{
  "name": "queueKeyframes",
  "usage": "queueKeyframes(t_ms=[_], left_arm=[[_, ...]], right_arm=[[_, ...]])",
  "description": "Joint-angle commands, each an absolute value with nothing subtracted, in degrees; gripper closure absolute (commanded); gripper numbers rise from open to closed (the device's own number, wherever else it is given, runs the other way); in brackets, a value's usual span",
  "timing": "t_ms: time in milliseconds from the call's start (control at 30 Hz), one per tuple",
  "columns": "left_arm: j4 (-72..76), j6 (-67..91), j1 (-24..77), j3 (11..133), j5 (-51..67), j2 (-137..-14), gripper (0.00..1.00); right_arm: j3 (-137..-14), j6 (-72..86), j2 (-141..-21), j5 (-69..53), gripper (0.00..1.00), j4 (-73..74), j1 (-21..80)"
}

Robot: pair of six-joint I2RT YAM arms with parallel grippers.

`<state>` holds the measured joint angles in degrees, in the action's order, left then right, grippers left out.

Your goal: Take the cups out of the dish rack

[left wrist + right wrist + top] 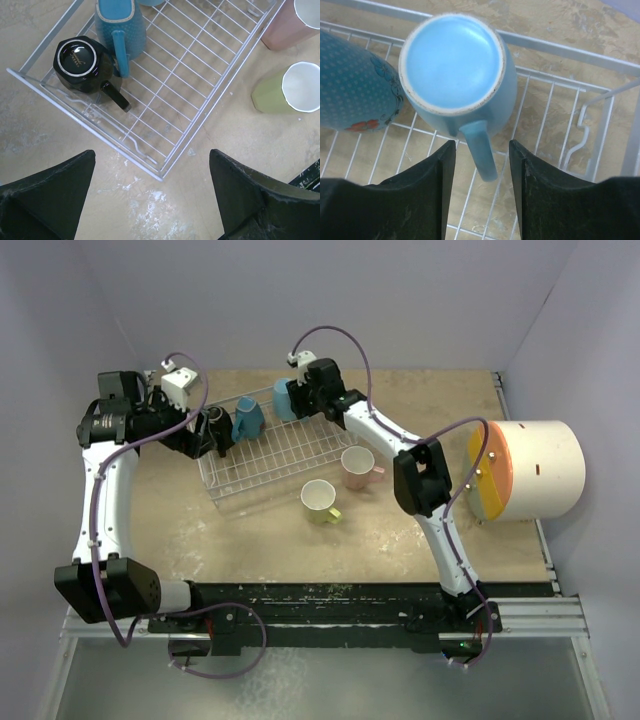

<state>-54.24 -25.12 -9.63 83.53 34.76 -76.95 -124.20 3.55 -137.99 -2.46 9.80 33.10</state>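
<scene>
The white wire dish rack (290, 455) holds three upside-down cups: a black one (218, 423) at its left end, a dotted blue one (248, 420) and a plain light blue one (284, 400) at the back. The pink cup (357, 467) and the yellow-green cup (320, 500) stand upright on the table beside the rack. My right gripper (481, 145) is half open and closing, its fingers on either side of the light blue cup's (452, 62) handle without touching it. My left gripper (152, 160) is wide open and empty, above the rack's (90, 128) near corner, short of the black cup (80, 62).
A big cream cylinder with an orange-yellow face (530, 470) lies at the right of the table. The dotted blue cup (355, 90) sits right next to the light blue one. The pink (287, 27) and yellow-green (287, 90) cups stand close to the rack's long side.
</scene>
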Motion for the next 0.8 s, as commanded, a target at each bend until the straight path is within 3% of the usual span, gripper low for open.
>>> queueKeyframes(t_ms=[0,167,300,533,767], left_arm=[[-52.32,-26.09,-9.67,83.95,36.80,-75.19,0.02],[-52.23,-26.41,-9.67,83.49,36.36,-75.24,0.02],[-51.18,-27.63,-9.67,81.65,36.27,-74.53,0.02],[-44.08,-33.81,-9.62,75.96,38.68,-69.79,0.00],[-37.35,-44.26,-9.01,71.11,48.92,-65.12,0.00]], right_arm=[[-123.76,4.24,-138.61,-4.03,0.52,6.94,33.22],[-123.83,5.03,-138.74,-4.99,0.66,5.88,33.25],[-123.17,5.54,-136.81,-5.95,1.00,4.13,33.30],[-118.24,8.61,-126.66,-6.74,1.00,1.79,33.52],[-111.55,17.45,-112.07,-11.74,1.00,2.36,33.62]])
